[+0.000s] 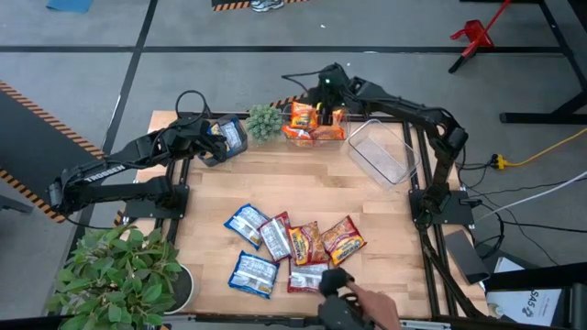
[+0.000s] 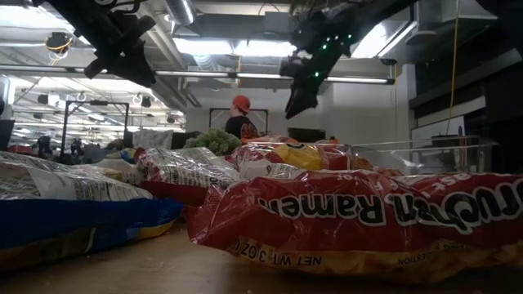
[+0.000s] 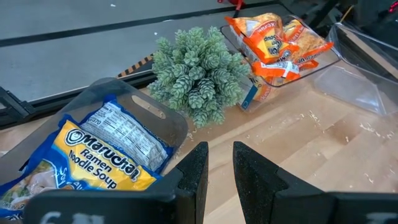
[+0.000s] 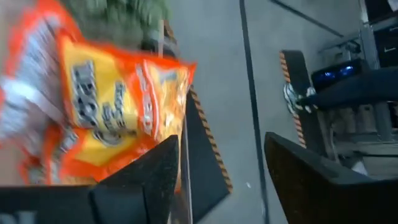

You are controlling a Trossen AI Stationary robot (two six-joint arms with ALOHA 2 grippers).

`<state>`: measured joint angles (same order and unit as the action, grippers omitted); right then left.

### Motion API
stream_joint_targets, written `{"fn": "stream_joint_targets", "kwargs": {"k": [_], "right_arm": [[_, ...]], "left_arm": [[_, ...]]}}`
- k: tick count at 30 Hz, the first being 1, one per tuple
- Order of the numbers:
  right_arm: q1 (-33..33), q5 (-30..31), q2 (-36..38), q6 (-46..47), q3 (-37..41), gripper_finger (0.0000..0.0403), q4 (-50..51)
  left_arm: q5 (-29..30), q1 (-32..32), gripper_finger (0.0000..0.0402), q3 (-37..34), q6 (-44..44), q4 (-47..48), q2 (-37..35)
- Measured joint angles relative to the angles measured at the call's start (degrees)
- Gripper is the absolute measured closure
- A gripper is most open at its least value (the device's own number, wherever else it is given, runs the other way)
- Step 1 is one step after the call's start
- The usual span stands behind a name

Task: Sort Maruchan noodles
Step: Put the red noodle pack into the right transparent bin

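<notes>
Several Maruchan packets [image 1: 286,247], blue-and-white, orange and red, lie flat in a loose pile near the table's near edge. More orange packets [image 1: 310,124] are stacked in a clear bin [image 3: 323,59] at the far edge. Two blue packets lie in another clear bin [image 1: 229,136] at the far left. My right gripper [image 4: 221,140] hovers open just above the orange stack [image 4: 118,112]. My left gripper [image 3: 219,168] hangs slightly open beside the blue packets' bin, above the table.
A small green plant [image 1: 264,121] stands between the two filled bins. An empty clear bin [image 1: 381,151] sits at the far right. A person's hand [image 1: 371,304] reaches in at the near edge beside the pile. A leafy potted plant [image 1: 115,275] stands off the near-left corner.
</notes>
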<state>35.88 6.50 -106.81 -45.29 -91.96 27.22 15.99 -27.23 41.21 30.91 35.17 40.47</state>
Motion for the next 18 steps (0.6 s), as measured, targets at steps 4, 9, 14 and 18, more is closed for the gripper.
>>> {"fn": "stream_joint_targets", "kwargs": {"k": [4, 9, 14, 18], "right_arm": [[0.04, -6.03, 2.73, 10.82, -0.02, 0.0204, 4.92], [-0.95, -25.24, 6.71, 31.13, -0.09, 0.0222, 21.55], [-7.78, -40.01, 6.85, 42.28, 2.43, 0.0225, 34.48], [-18.08, -37.48, 6.79, 45.16, 9.41, 0.0226, 36.16]], "left_arm": [[0.44, -0.01, 0.0333, 0.00, 0.03, -0.01, 0.01], [-0.79, -0.01, 0.0333, 0.00, -1.10, -0.01, 0.01], [-0.39, -0.01, 0.0333, 0.00, -3.11, -0.28, 0.00], [-0.43, -0.01, 0.0333, 0.00, -4.01, -0.34, 0.00]]}}
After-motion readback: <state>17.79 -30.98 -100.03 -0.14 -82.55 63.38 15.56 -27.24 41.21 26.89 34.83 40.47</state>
